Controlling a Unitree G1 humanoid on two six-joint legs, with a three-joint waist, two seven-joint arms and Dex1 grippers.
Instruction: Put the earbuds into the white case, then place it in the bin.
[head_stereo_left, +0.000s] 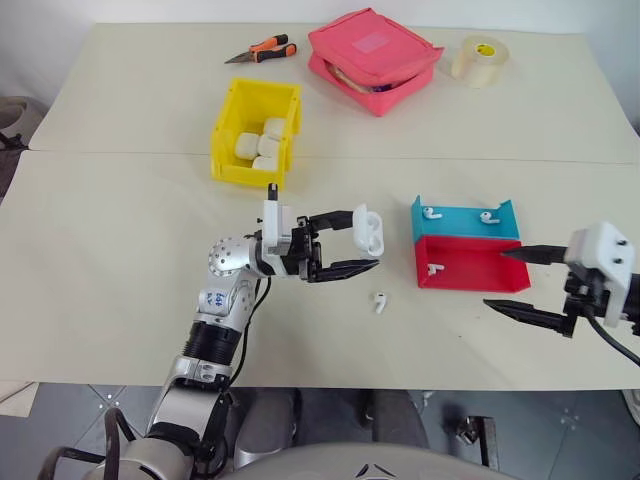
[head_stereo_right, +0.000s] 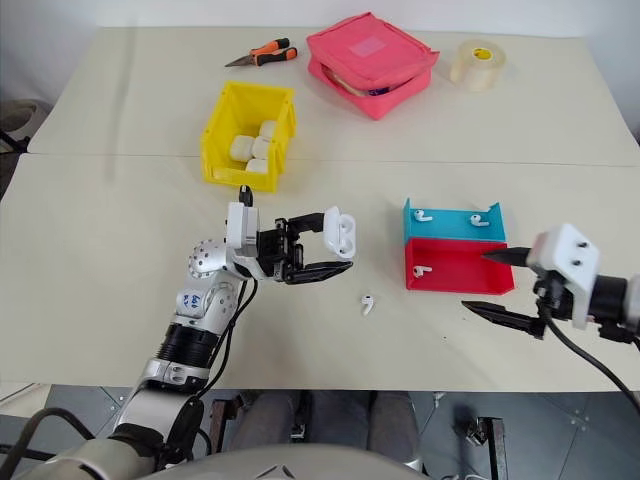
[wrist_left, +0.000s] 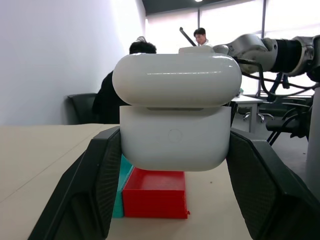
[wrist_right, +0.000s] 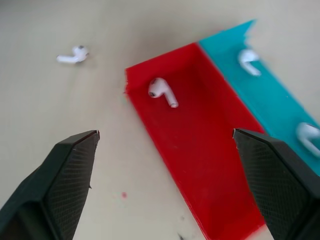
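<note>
Presently the task stands at an early stage. The left gripper (head_stereo_left: 352, 242) is clamped on the white case (head_stereo_left: 367, 229), held above the surface to the left of the red tray (head_stereo_left: 470, 272); the lid stands wide open, with the two earbud wells showing. The right gripper (head_stereo_left: 518, 282) hangs with jaws wide and empty, just right of the red tray.

Loose earbuds remain out: one (head_stereo_left: 380, 301) lies on the surface left of the red tray, one (head_stereo_left: 433, 269) in that tray, and two, (head_stereo_left: 432, 212) and (head_stereo_left: 486, 216), in the blue tray (head_stereo_left: 508, 214) that adjoins it on the far side. By my judgement, loading the case and carrying it to the bin are both outstanding.

The bin (head_stereo_left: 226, 128), well up and left of the red tray, already holds several white cases (head_stereo_left: 258, 145).

Not determinable: whether any earbud is already inside the case.
</note>
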